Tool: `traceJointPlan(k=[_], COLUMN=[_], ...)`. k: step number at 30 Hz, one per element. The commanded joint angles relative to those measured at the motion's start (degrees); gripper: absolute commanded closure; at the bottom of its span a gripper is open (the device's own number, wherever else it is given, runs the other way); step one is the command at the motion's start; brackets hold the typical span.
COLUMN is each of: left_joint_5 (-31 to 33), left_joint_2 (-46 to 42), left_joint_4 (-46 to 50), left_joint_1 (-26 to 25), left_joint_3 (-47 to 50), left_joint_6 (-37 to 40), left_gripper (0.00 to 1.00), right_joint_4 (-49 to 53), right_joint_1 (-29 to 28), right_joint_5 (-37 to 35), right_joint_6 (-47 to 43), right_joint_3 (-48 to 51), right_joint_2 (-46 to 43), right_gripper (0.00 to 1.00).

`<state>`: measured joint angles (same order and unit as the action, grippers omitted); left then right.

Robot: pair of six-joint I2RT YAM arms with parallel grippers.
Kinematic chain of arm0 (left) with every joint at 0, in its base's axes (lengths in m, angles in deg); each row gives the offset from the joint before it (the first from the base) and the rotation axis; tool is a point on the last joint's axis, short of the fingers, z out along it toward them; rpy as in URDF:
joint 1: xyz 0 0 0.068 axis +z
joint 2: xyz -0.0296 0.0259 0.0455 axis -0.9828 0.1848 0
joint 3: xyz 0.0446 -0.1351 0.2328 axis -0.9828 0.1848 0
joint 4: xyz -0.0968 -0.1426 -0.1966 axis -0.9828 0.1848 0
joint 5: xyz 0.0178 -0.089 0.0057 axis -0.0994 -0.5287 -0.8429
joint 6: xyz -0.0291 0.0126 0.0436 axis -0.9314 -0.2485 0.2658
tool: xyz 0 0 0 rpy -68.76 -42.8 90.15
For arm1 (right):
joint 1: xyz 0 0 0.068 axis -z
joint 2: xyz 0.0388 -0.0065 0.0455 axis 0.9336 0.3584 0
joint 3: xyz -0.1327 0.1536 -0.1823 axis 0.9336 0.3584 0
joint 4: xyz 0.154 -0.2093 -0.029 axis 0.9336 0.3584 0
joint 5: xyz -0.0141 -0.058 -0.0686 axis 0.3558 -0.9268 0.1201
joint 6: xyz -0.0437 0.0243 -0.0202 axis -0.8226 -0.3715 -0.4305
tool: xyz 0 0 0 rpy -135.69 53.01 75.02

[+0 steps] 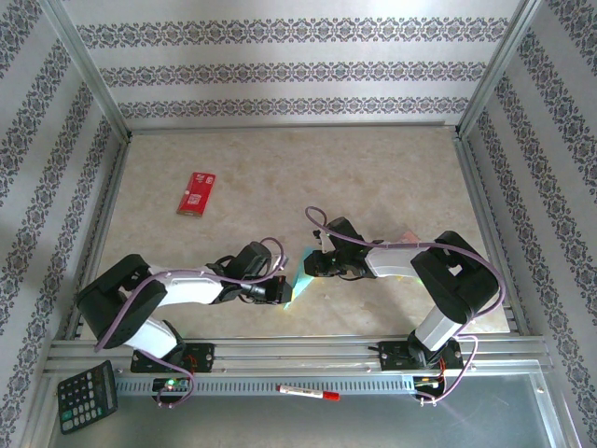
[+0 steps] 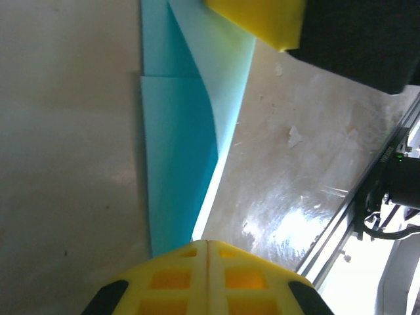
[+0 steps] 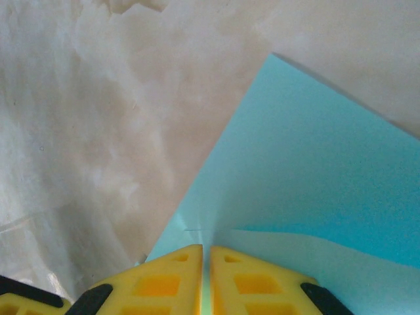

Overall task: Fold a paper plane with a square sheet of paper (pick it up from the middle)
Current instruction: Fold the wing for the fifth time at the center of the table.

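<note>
Creased paper (image 2: 177, 164) mid front edge of table (image 1: 392, 177); L grip (image 2: 207, 246) closed at its tip; R grip (image 3: 205, 249) clamped on paper.

Seen from above, the square sheet of paper (image 1: 297, 280) is only a thin teal sliver at centre frame. The rest is covered by the left gripper (image 1: 283, 291) and right gripper (image 1: 315, 265), which stay apart. The print on the red packet (image 1: 197, 192), upper left, and the keys of the calculator (image 1: 87, 398), lower left, are too small to read. In the left wrist view the sheet runs off the top edge. Its lower end vanishes behind the closed yellow fingers (image 2: 184, 262), so whether they pinch it cannot be told. In the right wrist view the right and bottom edges cut it off.
</note>
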<state>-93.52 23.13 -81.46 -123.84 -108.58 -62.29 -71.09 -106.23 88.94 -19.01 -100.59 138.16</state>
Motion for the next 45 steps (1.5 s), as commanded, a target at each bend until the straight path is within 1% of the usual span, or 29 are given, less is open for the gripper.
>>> traceJointPlan(k=[1,8,14,21,31,39,45], left_joint_5=[-1.38,-1.79,-0.59,0.94,1.1,0.78,1.15], left_joint_2=[-1.88,0.09,1.07,0.51,0.57,2.2,0.89], left_joint_4=[3.25,3.1,4.58,5.84,6.4,4.96,6.54], left_joint_1=[0.35,0.19,0.28,0.52,0.89,0.87,0.9], left_joint_3=[0.18,0.52,0.36,0.57,0.37,2.76,4.17], left_joint_6=[-1.05,-0.89,0.06,0.54,1.14,0.02,-0.05], left_gripper=[0.94,0.95,0.95,0.96,0.96,0.98,1.0], right_joint_4=[4.49,4.52,4.43,4.33,4.41,4.41,4.49], right_joint_1=[0.23,0.19,0.09,0.06,0.08,0.08,0.11], right_joint_5=[-3.03,-3.02,-3.12,-3.21,-3.13,-3.33,-3.55], right_joint_6=[-0.7,-0.68,-0.59,-0.45,-0.5,-0.38,-0.43], right_joint_3=[0.77,0.67,0.77,1.07,1.03,1.33,1.61], right_joint_2=[3.19,3.29,3.38,3.38,3.28,3.14,2.82], right_gripper=[0.85,0.86,0.85,0.85,0.86,0.86,0.86])
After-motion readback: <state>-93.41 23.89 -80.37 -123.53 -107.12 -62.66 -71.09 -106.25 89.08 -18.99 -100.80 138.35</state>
